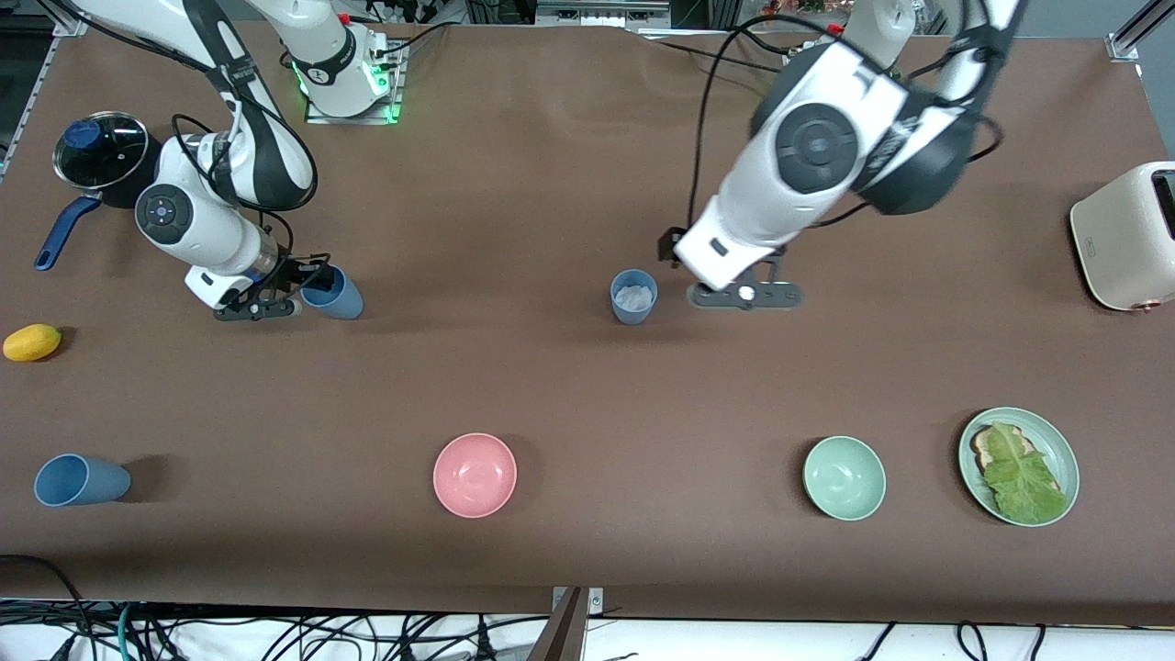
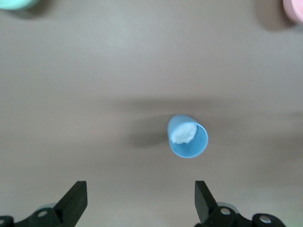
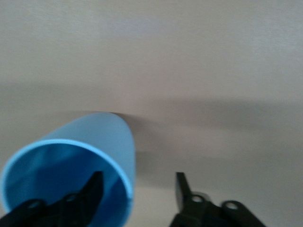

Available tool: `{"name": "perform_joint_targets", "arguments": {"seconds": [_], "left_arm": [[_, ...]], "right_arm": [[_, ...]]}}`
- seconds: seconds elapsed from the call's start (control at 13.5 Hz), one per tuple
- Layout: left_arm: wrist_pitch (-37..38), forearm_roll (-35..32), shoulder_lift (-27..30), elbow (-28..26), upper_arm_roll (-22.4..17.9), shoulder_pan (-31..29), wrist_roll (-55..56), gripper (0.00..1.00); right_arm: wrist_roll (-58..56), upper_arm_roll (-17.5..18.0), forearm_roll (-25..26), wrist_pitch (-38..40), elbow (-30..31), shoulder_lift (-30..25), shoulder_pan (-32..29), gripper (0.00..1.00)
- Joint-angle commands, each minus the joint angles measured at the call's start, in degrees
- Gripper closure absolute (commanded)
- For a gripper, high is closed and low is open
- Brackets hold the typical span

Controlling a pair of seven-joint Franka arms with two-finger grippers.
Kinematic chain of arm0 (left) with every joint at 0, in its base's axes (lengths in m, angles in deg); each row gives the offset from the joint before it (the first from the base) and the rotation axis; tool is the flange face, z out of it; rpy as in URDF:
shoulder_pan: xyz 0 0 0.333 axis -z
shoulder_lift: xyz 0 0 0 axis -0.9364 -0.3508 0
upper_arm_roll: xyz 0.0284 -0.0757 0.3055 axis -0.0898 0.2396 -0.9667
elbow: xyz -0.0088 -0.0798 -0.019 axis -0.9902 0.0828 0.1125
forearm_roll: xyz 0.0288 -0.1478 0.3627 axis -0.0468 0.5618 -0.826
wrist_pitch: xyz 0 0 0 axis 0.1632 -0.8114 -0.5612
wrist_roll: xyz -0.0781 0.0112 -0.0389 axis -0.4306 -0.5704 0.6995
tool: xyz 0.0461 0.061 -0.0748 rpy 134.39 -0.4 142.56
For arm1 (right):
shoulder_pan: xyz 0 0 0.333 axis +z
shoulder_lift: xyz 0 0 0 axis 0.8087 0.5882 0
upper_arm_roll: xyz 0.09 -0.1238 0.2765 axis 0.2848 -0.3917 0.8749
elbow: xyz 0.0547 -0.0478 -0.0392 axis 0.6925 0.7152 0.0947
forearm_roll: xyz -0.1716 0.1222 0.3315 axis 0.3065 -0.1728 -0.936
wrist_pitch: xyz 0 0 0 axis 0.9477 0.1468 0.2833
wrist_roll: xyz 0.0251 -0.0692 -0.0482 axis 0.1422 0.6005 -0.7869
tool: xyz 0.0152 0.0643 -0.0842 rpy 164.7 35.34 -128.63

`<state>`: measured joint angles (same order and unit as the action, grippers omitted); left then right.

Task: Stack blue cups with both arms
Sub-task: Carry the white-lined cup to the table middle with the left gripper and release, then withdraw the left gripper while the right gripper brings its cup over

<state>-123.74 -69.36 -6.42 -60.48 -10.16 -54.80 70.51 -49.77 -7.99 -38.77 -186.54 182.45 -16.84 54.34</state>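
Note:
Three blue cups show in the front view. One stands upright mid-table with something white inside; it also shows in the left wrist view. My left gripper hangs open and empty just beside it, toward the left arm's end. A second cup is tipped with its mouth toward my right gripper. In the right wrist view that gripper is open, with one finger inside this cup and the other outside its rim. A third cup lies on its side near the front edge at the right arm's end.
A lidded pot with a blue handle and a yellow fruit sit at the right arm's end. A pink bowl, a mint-green bowl and a green plate of toast and lettuce lie near the front. A cream toaster stands at the left arm's end.

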Motion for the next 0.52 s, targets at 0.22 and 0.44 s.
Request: {"name": "perform_joint_targets", "arguments": {"seconds": [0.22,0.44], "left_arm": [[7.6,-5.8,2.4,3.6,0.3,-9.5,-17.3,0.00],[10.3,-6.4,5.1,3.5,0.3,-13.9,-24.6,0.00]], "right_arm": [[1.7,3.0,-3.9,6.8,-9.0,-0.2,2.7,1.00],[11.8,3.0,-3.8,23.3,-25.5,3.2,8.3,1.00]]}}
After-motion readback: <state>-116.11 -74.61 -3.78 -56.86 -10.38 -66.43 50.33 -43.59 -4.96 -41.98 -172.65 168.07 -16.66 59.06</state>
